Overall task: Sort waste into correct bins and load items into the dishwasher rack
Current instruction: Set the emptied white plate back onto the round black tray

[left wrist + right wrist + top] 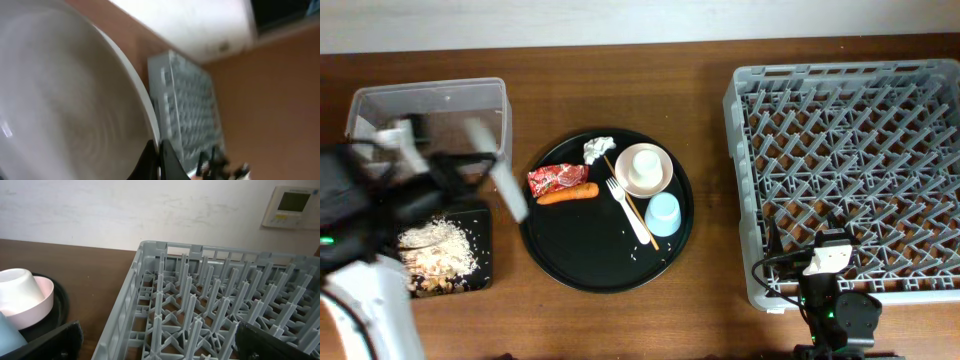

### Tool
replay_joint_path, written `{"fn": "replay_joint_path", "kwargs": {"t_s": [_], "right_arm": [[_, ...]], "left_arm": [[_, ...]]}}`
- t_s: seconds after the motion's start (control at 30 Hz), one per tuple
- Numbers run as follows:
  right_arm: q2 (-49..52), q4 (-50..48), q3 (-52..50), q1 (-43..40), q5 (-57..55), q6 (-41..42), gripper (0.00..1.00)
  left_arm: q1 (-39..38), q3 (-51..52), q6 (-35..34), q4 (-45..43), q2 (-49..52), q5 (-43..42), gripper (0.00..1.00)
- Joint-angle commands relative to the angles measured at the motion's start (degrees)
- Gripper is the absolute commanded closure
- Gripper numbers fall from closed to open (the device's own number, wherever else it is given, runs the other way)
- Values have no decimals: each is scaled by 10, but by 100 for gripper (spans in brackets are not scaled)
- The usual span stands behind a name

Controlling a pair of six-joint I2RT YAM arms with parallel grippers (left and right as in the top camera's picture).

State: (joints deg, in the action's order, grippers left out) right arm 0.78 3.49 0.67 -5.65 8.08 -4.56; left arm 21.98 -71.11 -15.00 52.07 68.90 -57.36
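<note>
I'm holding the white plate [65,100] tipped on edge in the air between the clear bin and the round tray, and I judge I'm carrying it over to the round tray. My left claw [159,157] is clenched on the plate's rim. My right claw [160,345] is spread wide and empty at the near edge of the dishwasher rack [840,150].

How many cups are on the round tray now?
2. The small cream cup sits in the pale pink bowl; the light blue cup sits beside that bowl, by the white fork. None appear hidden.
</note>
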Motion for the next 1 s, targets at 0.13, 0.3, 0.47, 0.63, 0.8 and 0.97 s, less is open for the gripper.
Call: {"fn": "replay_joint_path", "kwargs": {"t_s": [0.13,0.3,0.47,0.63,0.8,0.97], "right_arm": [[-4,2,-3,-3,3,1,1],[-4,2,-3,-3,3,1,1],[-4,2,-3,-3,3,1,1],[-4,2,-3,-3,3,1,1],[-4,2,-3,-3,3,1,1],[-4,2,-3,-3,3,1,1]], "left_arm": [[-294,-10,-26,47,-12,329,100],[-443,-10,-59,55,55,451,100],[-526,-10,-91,57,149,491,99],[-561,-10,-116,49,228,504,100],[-568,-10,-115,51,273,513,99],[-568,-10,-115,60,276,533,81]]}}
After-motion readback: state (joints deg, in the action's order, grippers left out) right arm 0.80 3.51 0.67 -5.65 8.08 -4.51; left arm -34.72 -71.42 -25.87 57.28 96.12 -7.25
